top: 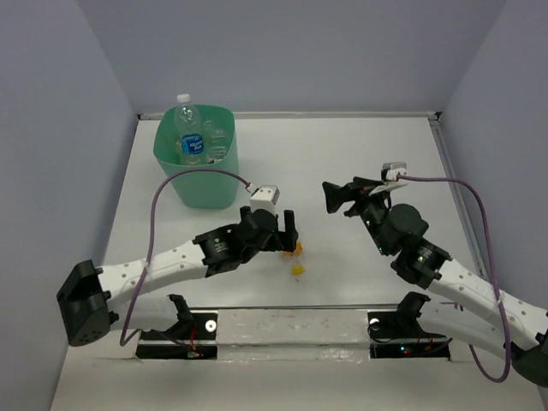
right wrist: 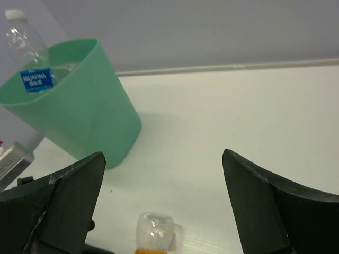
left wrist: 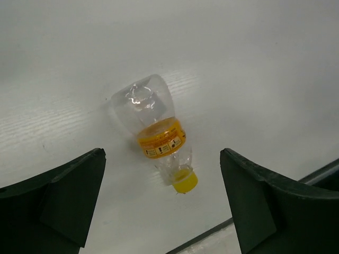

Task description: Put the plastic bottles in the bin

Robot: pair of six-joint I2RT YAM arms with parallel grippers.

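Left wrist view shows the left end effector (left wrist: 161, 152) with its two fingers wide apart and nothing between them. It hangs right over the small bottle (left wrist: 153, 119), which lies on its side on the white bench (left wrist: 265, 63). To do this step well, I think it should go straight down so one finger lands on each side of the fat part by the orange label (left wrist: 161, 140), not the thin neck by the yellow cap (left wrist: 185, 181). The bottle lies a bit slanted, so a small turn of the wrist may help. It is round and light, so it could roll, and a soft squeeze is best. The bin (top: 201, 184) stands at the far left, well apart from this bottle. A tall bottle (top: 188, 128) with a blue label sticks up out of it, so the lift must clear the rim and that bottle. The right end effector (top: 336, 199) is also spread apart and holds nothing, off to the right, not in the way.
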